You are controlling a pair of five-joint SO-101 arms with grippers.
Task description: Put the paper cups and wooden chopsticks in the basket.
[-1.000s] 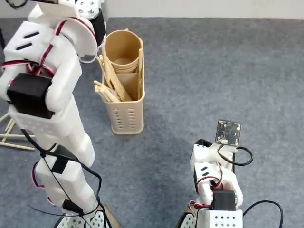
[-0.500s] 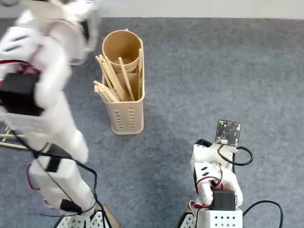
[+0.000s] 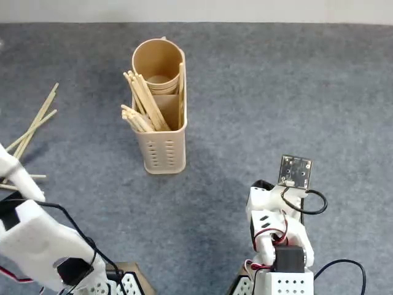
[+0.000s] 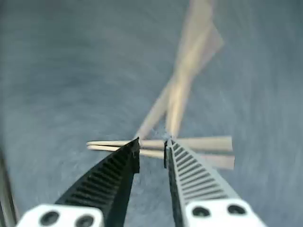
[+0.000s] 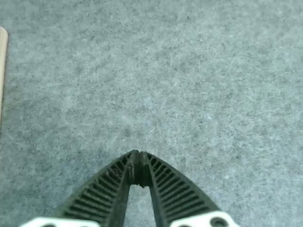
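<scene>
now, the step in hand looks to be picking up the loose chopsticks. they lie on the carpet at about 9 o'clock from the basket, well apart from it. the left gripper hangs above a crossing of those sticks, its jaws parted only narrowly and nothing between them. to do this well, i would widen the jaws first, set them across a single stick rather than along it, and come down away from the crossing. that way one stick is pinched near its middle and does not lever its neighbours. it should then go end-first into the basket's near compartment, at 6 o'clock from the paper cups, where other chopsticks lean. the right gripper is closed on nothing over bare carpet.

hard to tell: how many loose sticks there are, since some run off the 9 o'clock edge of the high view and under the left arm; how high the fingertips stand over them; and how many cups are nested.
</scene>
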